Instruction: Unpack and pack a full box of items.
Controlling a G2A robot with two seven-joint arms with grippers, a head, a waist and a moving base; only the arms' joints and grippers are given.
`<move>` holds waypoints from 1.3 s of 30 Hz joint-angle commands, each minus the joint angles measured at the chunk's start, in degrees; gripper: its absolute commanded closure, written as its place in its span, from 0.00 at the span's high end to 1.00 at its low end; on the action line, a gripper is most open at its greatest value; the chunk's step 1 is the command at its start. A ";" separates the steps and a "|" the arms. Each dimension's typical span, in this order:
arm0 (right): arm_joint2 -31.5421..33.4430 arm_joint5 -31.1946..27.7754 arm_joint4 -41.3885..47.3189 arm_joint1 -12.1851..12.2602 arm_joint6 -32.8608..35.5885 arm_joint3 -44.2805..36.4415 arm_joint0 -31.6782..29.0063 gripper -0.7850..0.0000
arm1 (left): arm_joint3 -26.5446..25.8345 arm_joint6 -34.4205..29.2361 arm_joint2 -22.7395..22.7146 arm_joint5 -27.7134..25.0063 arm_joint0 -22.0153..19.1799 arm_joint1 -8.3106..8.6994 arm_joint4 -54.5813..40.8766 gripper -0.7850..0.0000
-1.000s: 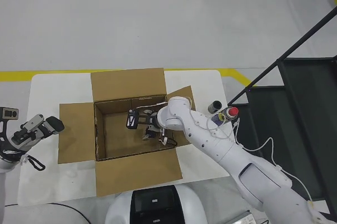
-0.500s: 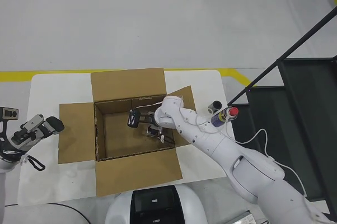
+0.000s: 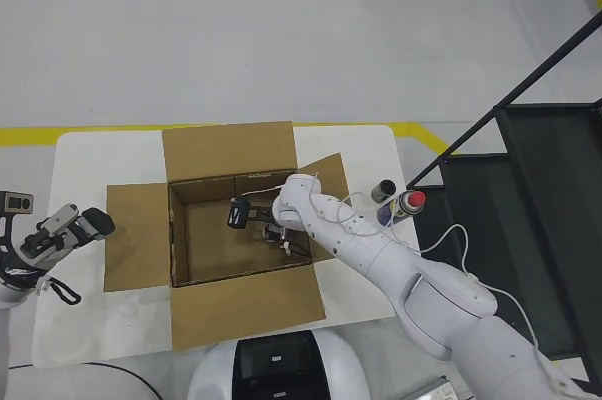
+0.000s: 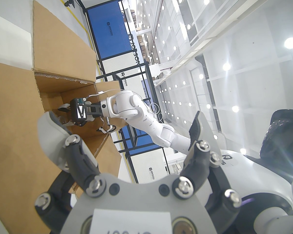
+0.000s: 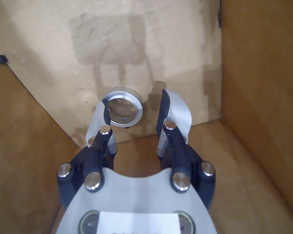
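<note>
1. Pale factory floor with a yellow line surrounds the white table. At its 9 o'clock edge the left gripper hangs well apart from the work, with its fingers spread wide and nothing between them.
2. At the table's centre sits the brown cardboard box, with all four flaps folded out.
3. The right gripper is down inside the box's 3 o'clock half. Its fingers are partly closed and hold nothing.
4. The silver metal ring with a small screw hole lies flat on the box floor, close to a wall fold. One fingertip overlaps its rim and the other stands just beside it. I cannot tell whether they touch.
5. A tiny black bit lies well apart on the floor.
6. At 3 o'clock of the box stand a dark cylinder and a blue can with a red cap.
7. Risk, as I judge it: closing now could land a finger on the rim rather than around it. The smooth ring might then skid to the wall or tip up.
</note>
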 commanded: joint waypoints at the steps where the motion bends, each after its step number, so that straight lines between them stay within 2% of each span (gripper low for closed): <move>1: -0.15 0.09 -0.08 -0.25 -0.11 0.75 0.07 0.42 | 0.00 0.00 0.00 0.00 0.00 0.00 0.00 1.00; 6: -0.07 -0.98 0.27 -0.75 -1.26 1.53 0.46 0.43 | 0.00 0.00 0.00 0.00 0.00 0.00 0.00 1.00; 8: 0.13 -1.39 0.30 -0.77 -1.33 1.13 0.57 0.52 | 0.00 0.00 0.00 0.00 0.00 0.00 0.00 1.00; 10: 0.47 -1.59 0.11 -0.63 -1.12 0.18 0.60 0.52 | 0.00 0.00 0.00 0.00 0.00 0.00 0.00 1.00; 12: 1.01 -2.09 0.06 -0.31 -0.92 -1.46 0.40 0.61 | 0.00 0.00 0.00 0.00 0.00 0.00 0.00 1.00; 13: 1.33 -2.23 -0.10 -0.09 -0.69 -2.36 0.23 0.62 | 0.00 0.00 0.00 0.00 0.00 0.00 0.00 1.00; 14: 1.69 -2.34 -0.26 0.17 -0.52 -3.44 -0.01 0.69 | 0.00 0.00 0.00 0.00 0.00 0.00 0.00 1.00; 18: 3.33 -2.22 -1.36 1.46 1.13 -7.81 -1.59 0.74 | 0.00 0.00 0.00 0.00 0.00 0.00 0.00 1.00; 22: 5.15 -1.02 -2.67 2.73 3.58 -10.65 -3.39 0.67 | 0.00 0.00 0.00 0.00 0.00 0.00 0.00 1.00; 25: 6.17 -1.11 -3.01 3.36 4.41 -11.74 -4.36 0.51 | 0.00 0.00 0.00 0.00 0.00 0.00 0.00 1.00; 29: 6.81 -0.91 -3.58 3.76 5.37 -12.26 -5.10 0.47 | 0.00 0.00 0.00 0.00 0.00 0.00 0.00 1.00; 39: 6.77 -1.21 -2.97 3.22 3.68 -8.59 -4.60 0.47 | 0.00 0.00 0.00 0.00 0.00 0.00 0.00 1.00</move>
